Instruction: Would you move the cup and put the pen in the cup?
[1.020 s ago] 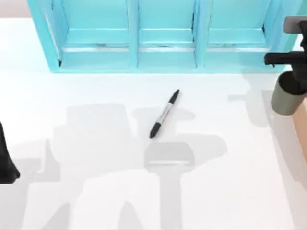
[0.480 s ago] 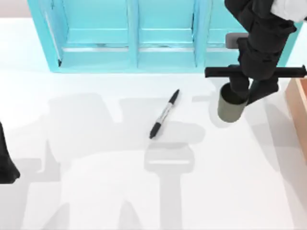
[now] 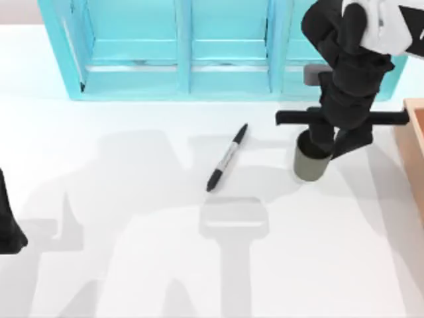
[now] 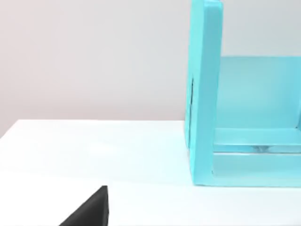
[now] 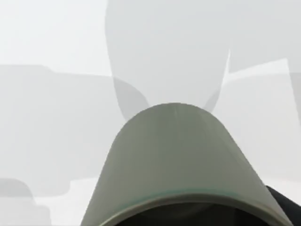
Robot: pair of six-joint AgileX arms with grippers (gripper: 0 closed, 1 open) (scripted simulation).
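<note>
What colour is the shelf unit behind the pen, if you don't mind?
Light turquoise blue shelf unit, best in the top view.

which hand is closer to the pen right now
The right one. The right hand holds the cup just to the right of the pen in the top view; the left hand sits parked at the table's far left edge.

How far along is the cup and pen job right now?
Done: nothing finished yet. In hand: the right gripper is shut on the cup, holding it right of the pen. Left: release the cup, then pick up the pen, which lies flat on the table. The left gripper sits parked at the left edge.
</note>
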